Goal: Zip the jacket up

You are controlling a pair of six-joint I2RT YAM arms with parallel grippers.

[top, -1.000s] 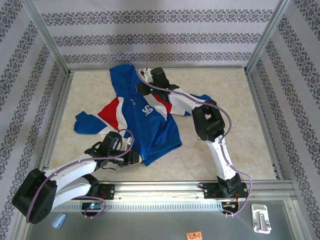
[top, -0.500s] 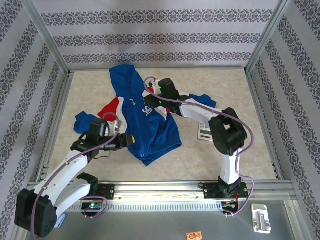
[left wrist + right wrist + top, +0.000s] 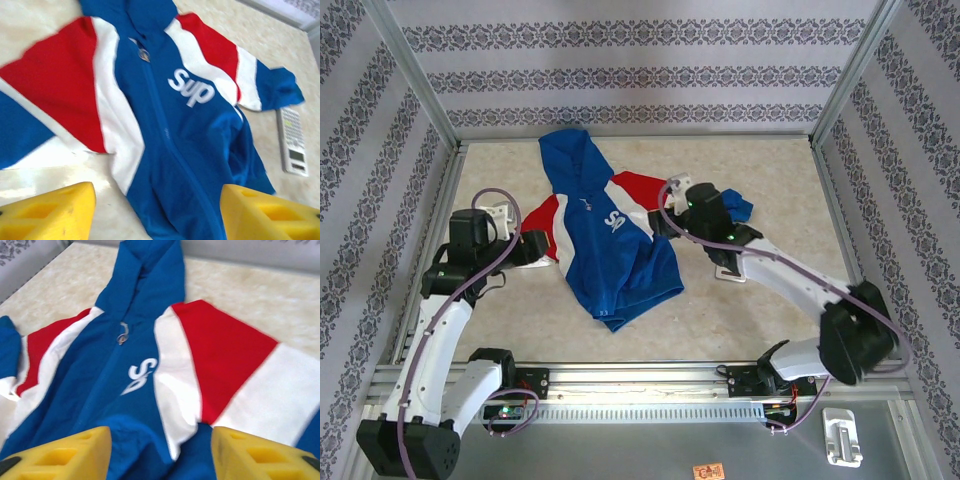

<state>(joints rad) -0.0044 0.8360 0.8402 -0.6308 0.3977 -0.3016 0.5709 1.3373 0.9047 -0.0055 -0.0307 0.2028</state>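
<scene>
The jacket [image 3: 615, 265] is noted as royal blue, banded red and white at chest and sleeves, lettered in white. The bench [image 3: 770, 170] is mottled beige. The walls [image 3: 640, 75] are striped grey and white, floral-patterned. Yellow is recorded on the fingers [image 3: 50, 212].

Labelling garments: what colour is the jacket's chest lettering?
White lettering, clearest in the left wrist view.

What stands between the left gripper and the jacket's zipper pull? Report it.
Nothing visible does. The left gripper hangs open facing the jacket, with the zipper pull near the collar in plain sight. The calculator lies off to the side, beside the sleeve.
</scene>
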